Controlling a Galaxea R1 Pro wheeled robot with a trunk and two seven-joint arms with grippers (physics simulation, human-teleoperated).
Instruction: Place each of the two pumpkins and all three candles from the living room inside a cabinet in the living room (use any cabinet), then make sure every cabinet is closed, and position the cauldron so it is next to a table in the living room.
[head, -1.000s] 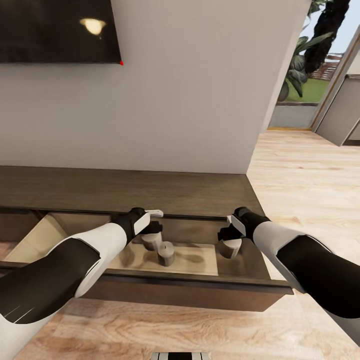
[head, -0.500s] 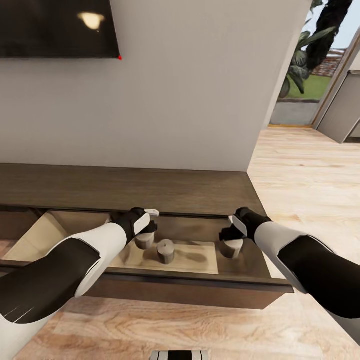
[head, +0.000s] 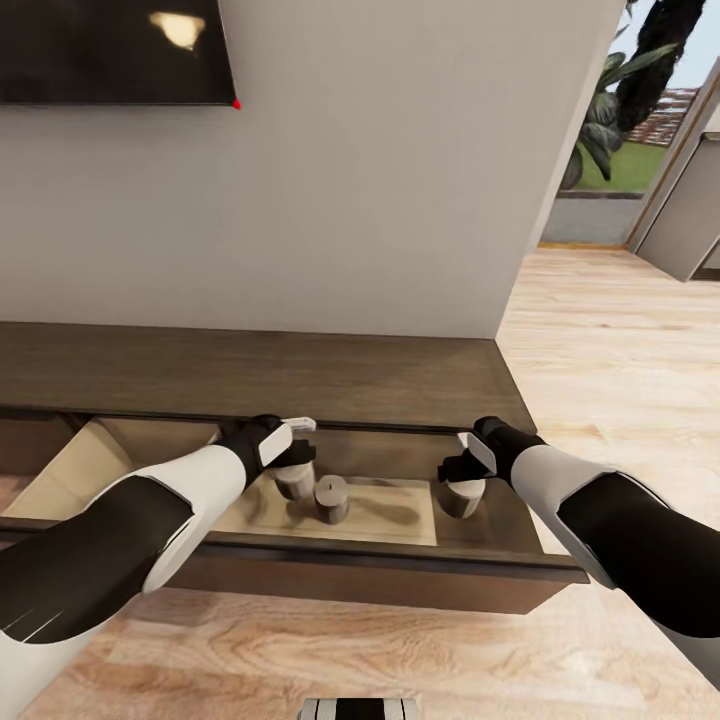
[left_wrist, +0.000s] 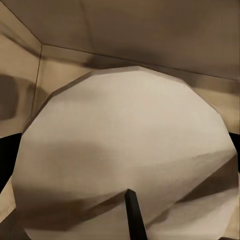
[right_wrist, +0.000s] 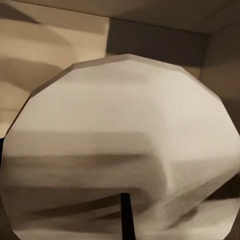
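Lowering two short off-white faceted pillar candles into the open drawer of the long dark brown wooden cabinet (head: 300, 375), I have one under each hand, low in the frame's middle. My left fingers (head: 293, 462) sit on top of the left candle (head: 294, 485); in the left wrist view its pale top (left_wrist: 125, 150) is so near that I cannot tell whether I grip it or have let go. The same goes for my right fingers (head: 458, 470) over the right candle (head: 460, 497), whose top (right_wrist: 120, 145) looms close. Between them a third candle (head: 331, 499) stands free on the drawer's light beige floor (head: 400, 510). Keeping them upright and apart should let the drawer shut cleanly.
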